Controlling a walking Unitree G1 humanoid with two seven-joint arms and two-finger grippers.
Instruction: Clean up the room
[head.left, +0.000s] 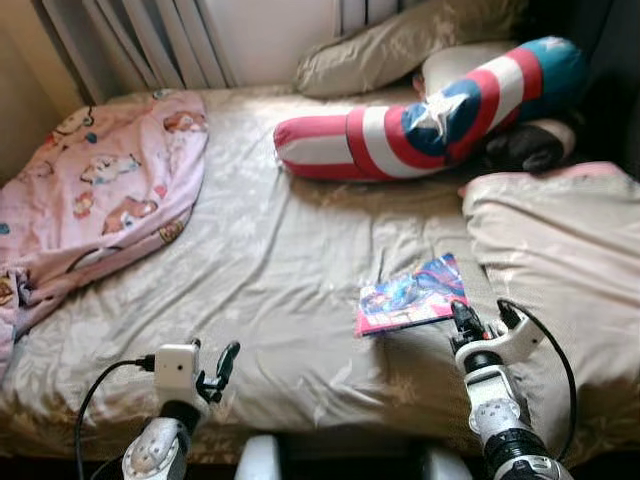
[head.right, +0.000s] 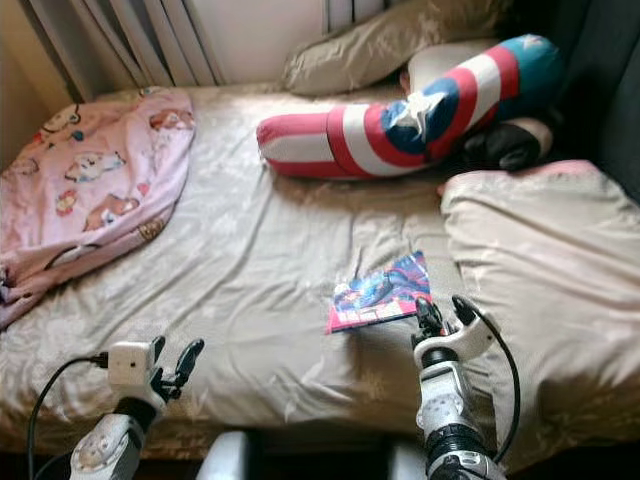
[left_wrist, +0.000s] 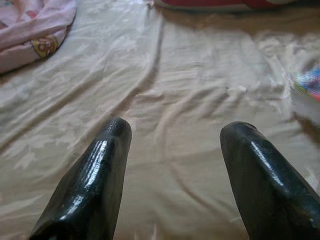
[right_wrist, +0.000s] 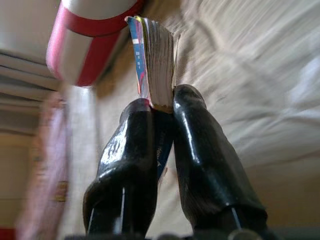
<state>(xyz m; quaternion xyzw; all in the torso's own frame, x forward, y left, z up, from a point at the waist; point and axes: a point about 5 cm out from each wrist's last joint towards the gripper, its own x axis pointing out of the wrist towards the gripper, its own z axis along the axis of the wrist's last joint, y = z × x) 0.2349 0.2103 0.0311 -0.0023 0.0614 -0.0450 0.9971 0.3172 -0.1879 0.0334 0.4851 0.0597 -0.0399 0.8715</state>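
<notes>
right gripper clamping book edge, bed beneath

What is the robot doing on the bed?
The robot is tidying a bed. Its right gripper is shut on the corner of a colourful thin comic book held above the beige sheet. Its left gripper hovers open above the sheet, holding nothing.

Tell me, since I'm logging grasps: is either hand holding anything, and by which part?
The right hand pinches the book at its near edge, across covers and pages. The left hand is open over the bedsheet, holding nothing.
</notes>
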